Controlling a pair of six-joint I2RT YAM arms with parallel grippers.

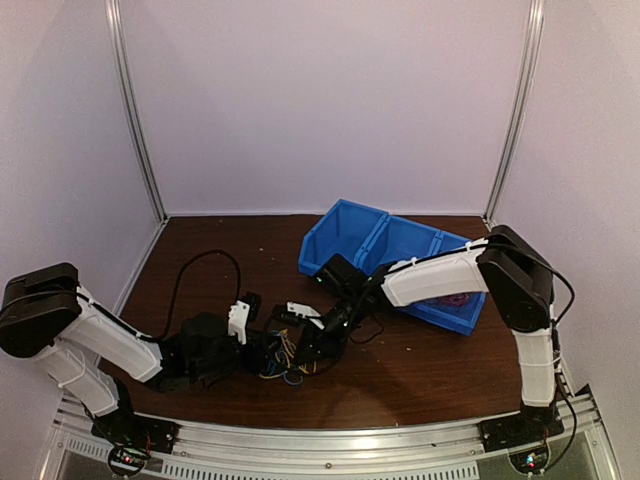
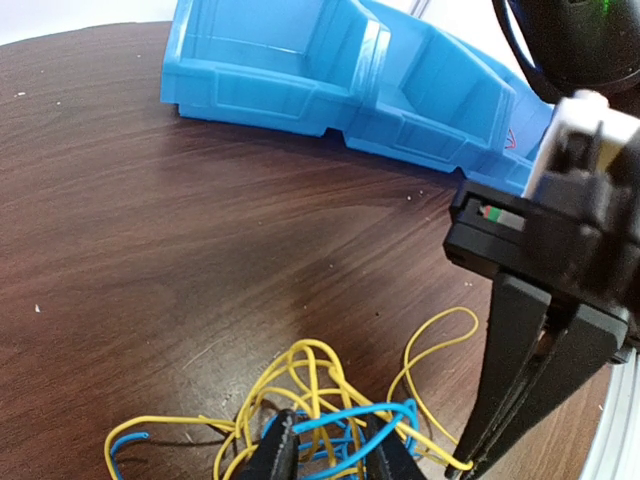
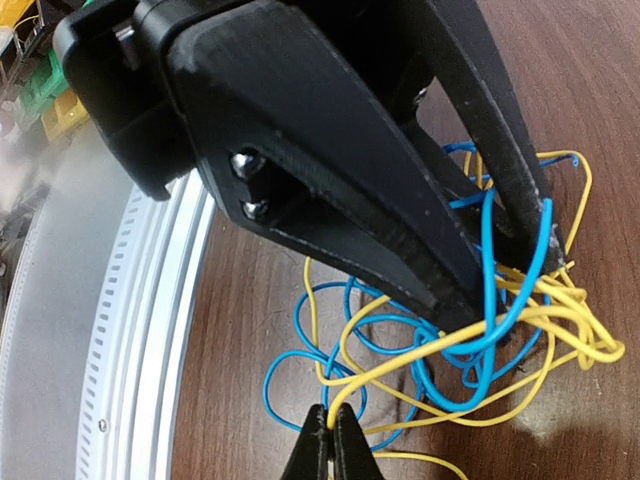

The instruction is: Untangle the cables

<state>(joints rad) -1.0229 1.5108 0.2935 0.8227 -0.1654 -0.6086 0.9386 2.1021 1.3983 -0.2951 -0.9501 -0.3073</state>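
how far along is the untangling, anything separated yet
Done: nothing visibly separated; the yellow and blue cables lie in one knot on the table. In hand: the right claw is shut on a yellow strand, and the left claw grips the bundle. Left: pulling every loop apart.

The overhead view is soft and a little grainy, lit evenly from above; the pale walls (image 1: 330,100) carry a faint violet cast and no hard shadows. The dark bench (image 1: 250,250) looks dim there, and the wire tangle (image 1: 285,360) at six o'clock is small but can still be sorted by colour.

In the left wrist view a broad sheen lies on the wood around the centre, and the blue bin (image 2: 330,75) at twelve o'clock is bright and crisp.

In the right wrist view the left claw (image 3: 500,260) looms close and slightly soft, the rail (image 3: 130,340) at nine o'clock bends and blurs, and glare washes it.
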